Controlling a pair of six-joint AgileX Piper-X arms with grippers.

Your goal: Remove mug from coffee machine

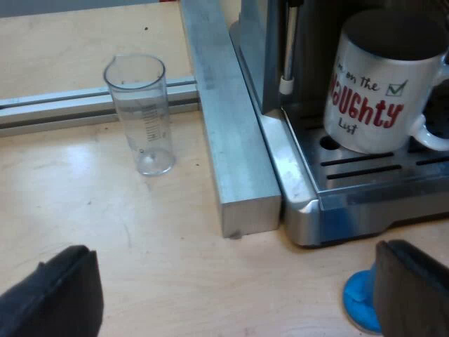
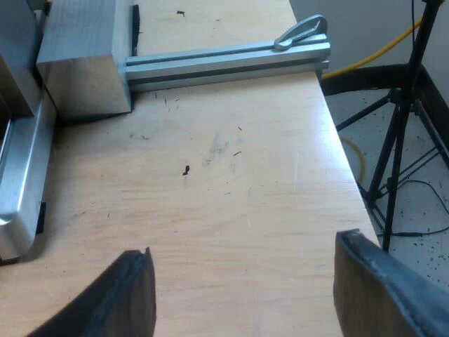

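A white mug (image 1: 382,88) with red and black lettering stands on the drip tray (image 1: 365,172) of the espresso machine (image 1: 309,203), its handle turned away from the measuring glass. My left gripper (image 1: 238,295) hangs open above the wooden table, short of the machine's front, with nothing between its fingers. A blue tamper (image 1: 361,302) sits on the table by one left finger. My right gripper (image 2: 245,295) is open over bare table beside the machine's metal base (image 2: 17,182), holding nothing.
An empty measuring glass (image 1: 140,116) stands upright on the table beside a metal bar (image 1: 224,133) running along the machine's side. Another metal rail (image 2: 224,60) crosses the table. The table edge (image 2: 347,189) drops off toward tripod legs (image 2: 400,140) and cables on the floor.
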